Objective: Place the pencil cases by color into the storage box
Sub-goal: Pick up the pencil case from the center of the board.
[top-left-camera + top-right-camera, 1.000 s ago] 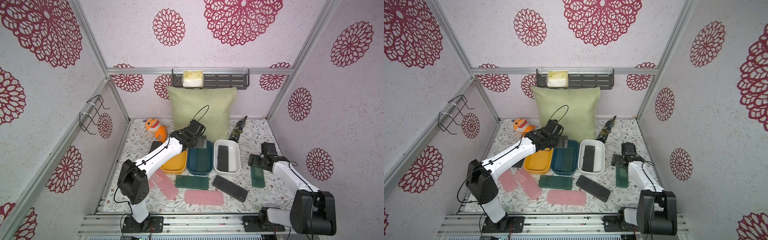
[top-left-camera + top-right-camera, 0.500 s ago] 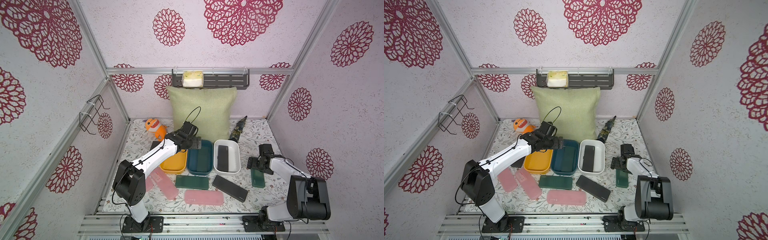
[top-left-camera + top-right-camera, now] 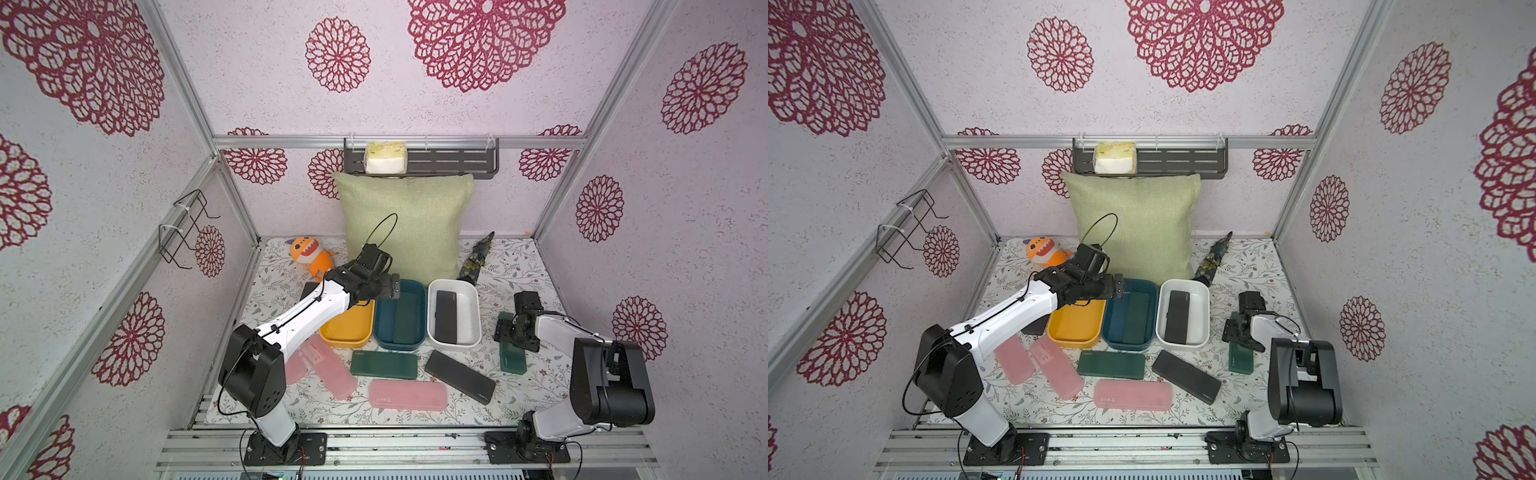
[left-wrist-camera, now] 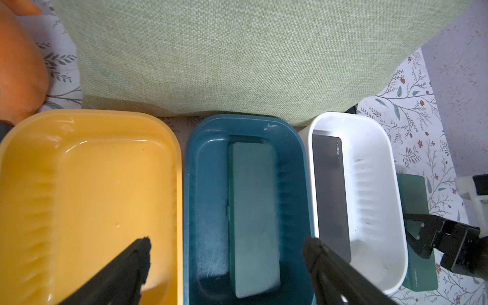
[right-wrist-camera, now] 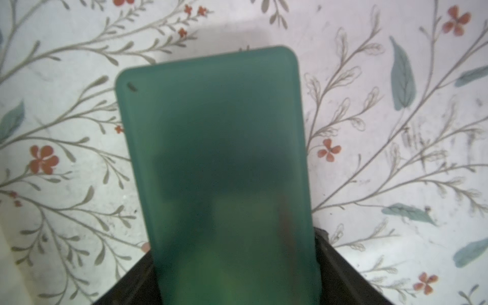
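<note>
My right gripper is closing on a dark green pencil case that lies flat on the mat at the right. Both fingers close in on its long edges. My left gripper hangs open and empty over the teal storage box, which holds a green case. The white box holds a black case. The yellow box has nothing in it. Loose in front lie a green case, a black case and three pink cases.
A green pillow leans on the back wall right behind the boxes. An orange plush toy sits at the back left and a folded umbrella at the back right. Another black case lies partly under the left arm.
My right gripper has come down over the green case at the right and its jaws are narrowing onto it. My left arm has shifted slightly, its gripper still open.
</note>
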Robot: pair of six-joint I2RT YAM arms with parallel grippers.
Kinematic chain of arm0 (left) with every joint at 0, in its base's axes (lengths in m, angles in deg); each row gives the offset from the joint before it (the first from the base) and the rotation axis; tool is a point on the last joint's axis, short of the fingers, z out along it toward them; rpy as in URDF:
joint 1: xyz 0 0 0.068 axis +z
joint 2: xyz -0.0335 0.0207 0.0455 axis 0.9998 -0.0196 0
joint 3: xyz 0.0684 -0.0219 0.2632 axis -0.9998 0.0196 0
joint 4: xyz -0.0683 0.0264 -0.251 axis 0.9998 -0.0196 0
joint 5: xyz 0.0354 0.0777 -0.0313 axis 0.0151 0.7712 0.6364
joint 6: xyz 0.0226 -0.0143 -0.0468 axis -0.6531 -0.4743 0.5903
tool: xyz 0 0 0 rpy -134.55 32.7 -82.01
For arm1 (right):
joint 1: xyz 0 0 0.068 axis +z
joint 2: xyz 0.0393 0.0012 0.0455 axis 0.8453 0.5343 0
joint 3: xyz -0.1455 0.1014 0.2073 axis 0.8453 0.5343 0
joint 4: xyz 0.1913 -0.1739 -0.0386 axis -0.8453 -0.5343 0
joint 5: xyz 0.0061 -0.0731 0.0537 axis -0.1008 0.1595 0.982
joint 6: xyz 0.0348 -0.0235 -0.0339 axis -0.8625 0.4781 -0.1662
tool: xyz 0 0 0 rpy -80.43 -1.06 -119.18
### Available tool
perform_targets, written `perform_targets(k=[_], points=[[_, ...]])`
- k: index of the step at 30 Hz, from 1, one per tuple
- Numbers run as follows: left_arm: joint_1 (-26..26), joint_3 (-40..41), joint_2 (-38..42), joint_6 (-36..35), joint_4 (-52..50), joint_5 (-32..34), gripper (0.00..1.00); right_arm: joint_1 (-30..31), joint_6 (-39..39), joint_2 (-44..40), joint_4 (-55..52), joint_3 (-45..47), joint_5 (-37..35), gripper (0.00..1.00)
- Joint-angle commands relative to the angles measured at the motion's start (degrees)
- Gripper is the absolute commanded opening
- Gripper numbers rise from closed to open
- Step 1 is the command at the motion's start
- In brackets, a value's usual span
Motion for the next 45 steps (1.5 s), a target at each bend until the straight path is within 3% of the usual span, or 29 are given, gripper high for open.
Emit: perform_targets(k=[1, 11, 26, 35, 45], points=[[1.14, 0.48, 2.41, -0.31, 0.66, 0.79, 0.97, -0.20, -0.64, 0.04, 0.25, 0.47, 0.96, 0.77], [3.46, 2.93, 5.35, -0.45, 1.26, -0.29, 0.97, -0.20, -0.58, -1.74, 0.45, 0.57, 0.73, 0.59], [7.52, 6.57, 9.66, -0.71, 0.92, -1.53, 0.97, 1.41, -2.10, -12.03, -3.85, -4.10, 2.31, 0.55], [10.60, 8.28, 11.98, -0.60, 0.05, -2.03, 0.97, 11.35, -6.68, -15.32, -9.24, -12.04, -1.89, 0.55], [12.69, 9.38, 13.06, -0.36, -0.98, -2.47, 0.97, 26.88, -13.83, -10.36, -7.78, -20.29, -5.41, 0.55]])
